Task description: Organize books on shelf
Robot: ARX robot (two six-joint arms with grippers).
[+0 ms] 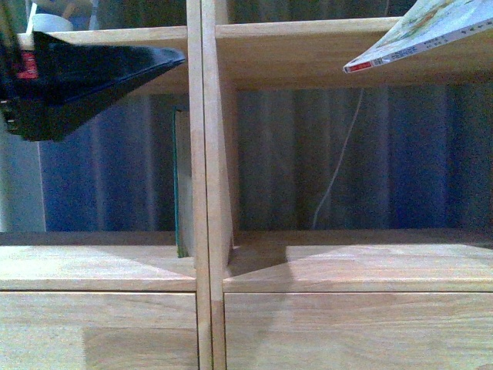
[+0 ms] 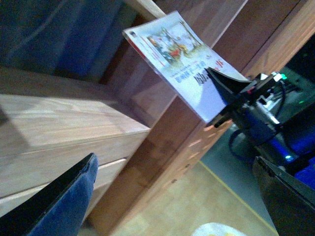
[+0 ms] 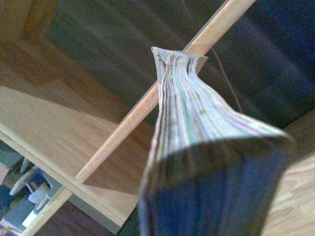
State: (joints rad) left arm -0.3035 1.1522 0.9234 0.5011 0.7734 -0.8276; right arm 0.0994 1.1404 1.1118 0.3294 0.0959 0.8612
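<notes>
The white paperback (image 1: 420, 35) is hanging high to the right of the shelf's centre post (image 1: 206, 154). It is tilting, with its red-tipped spine corner dipping toward the post, in front of the board over the open compartment. The teal book (image 1: 182, 181) is standing upright just left of the post, touching it, on the shelf (image 1: 100, 266). My left fingers (image 1: 92, 73) are hovering high to the left of the post. A thin cable (image 1: 339, 162) is dangling at the back, right of the post.

In the left wrist view, my left fingers are showing as two dark tips spread well apart, gripping nothing. Beyond them my right fingers (image 2: 224, 88) are pinching the paperback at one end, with its printed cover showing and its free end pointing at the shelf.

In the right wrist view I am looking along the paperback's page edges, which are bowing and fanning toward the far end. The near end is lying in shadow, so the clamp itself is hard to see here.

As I judge it, I am carrying the paperback in for placing. To do it well I should be turning it upright and dropping it below that upper board. Then I should be sliding it in against the post so this floppy book is leaning on something before I let go, well away from the cable.
</notes>
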